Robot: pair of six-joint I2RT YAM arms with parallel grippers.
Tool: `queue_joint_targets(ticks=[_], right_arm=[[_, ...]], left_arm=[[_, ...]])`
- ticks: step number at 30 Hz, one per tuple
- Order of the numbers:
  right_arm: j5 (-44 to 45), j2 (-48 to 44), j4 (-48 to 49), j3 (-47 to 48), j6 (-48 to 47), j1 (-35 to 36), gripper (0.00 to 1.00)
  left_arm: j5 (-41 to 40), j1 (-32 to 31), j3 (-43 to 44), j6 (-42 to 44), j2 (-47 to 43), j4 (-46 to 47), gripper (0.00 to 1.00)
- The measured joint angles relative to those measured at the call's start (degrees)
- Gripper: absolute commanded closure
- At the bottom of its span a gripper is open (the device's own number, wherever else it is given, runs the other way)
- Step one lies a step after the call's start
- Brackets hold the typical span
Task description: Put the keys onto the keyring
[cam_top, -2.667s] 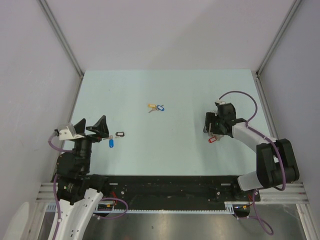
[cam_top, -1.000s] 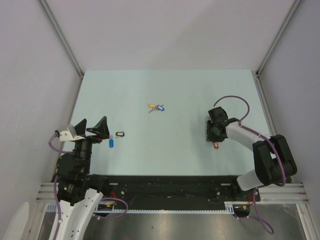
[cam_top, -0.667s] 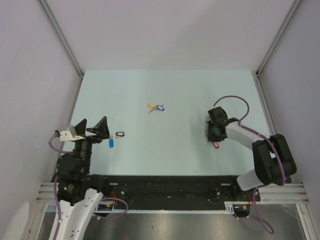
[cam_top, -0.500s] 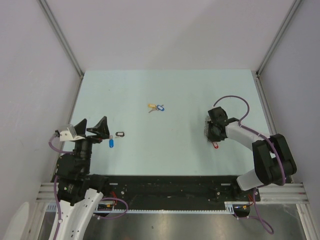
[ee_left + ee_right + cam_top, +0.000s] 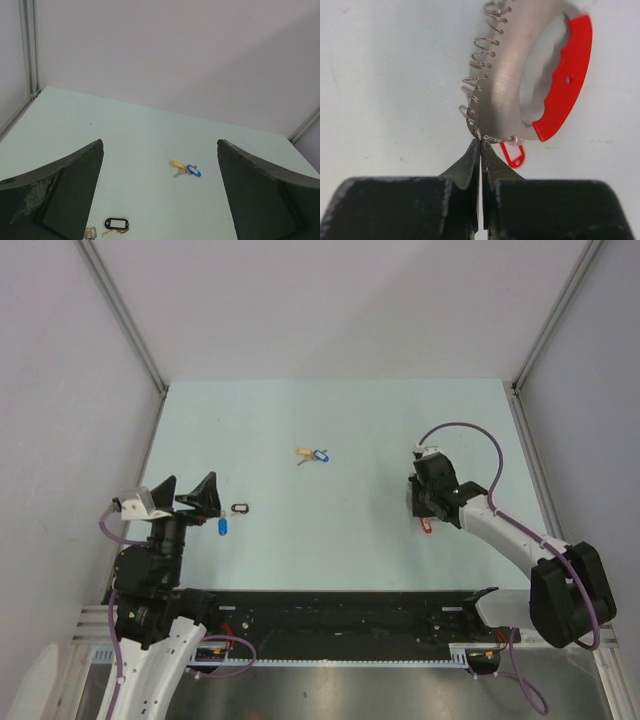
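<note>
The keyring (image 5: 505, 90) is a curved silver metal plate with a red plastic grip (image 5: 567, 80), several wire clips along one edge and a small red tag (image 5: 512, 154) on a chain. My right gripper (image 5: 480, 141) is shut on the plate's near edge. From above, the right gripper (image 5: 419, 502) sits at the table's right with the keyring's red tag (image 5: 426, 524) just below it. A yellow and a blue key (image 5: 312, 455) lie together mid-table. Another blue key (image 5: 222, 526) lies by my open left gripper (image 5: 186, 490), which holds nothing. In the left wrist view, the left gripper (image 5: 160, 145) faces the key pair (image 5: 187, 170).
A black loop-shaped tag with a key (image 5: 239, 508) lies just right of the left gripper, seen also as the black tag (image 5: 116, 223) low in the left wrist view. The pale green table (image 5: 350, 420) is walled by grey panels with metal posts at the corners.
The right gripper has shut on the keyring's edge. Its wrist has shifted slightly up and left, and the right arm's elbow has swung down and right. The left arm has not moved.
</note>
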Motion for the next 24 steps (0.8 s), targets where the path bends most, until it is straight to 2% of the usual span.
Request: queue_joint_targets(ticks=[6,12,19,24], right_arm=[[3.63,-5.57,0.39,0.48,-5.22,6.45,1.00],[7.98,-12.33,1.84,0.90,-13.60,15.08,1.00],[8.68,-17.62,6.05,1.57,-22.53,22.12,1.00],[3.63,-20.52,10.75,1.60,-27.10,22.75,1.00]], left_arm=[[1.77,0.00,-0.02,0.02,1.33,0.48,0.00],[6.97,0.04,-0.24,0.33,3.78,1.36,0.00],[18.99,0.07,-0.24,1.07,9.11,4.94,0.00],[29.55,0.04,0.09,2.21,14.49,7.21,0.00]])
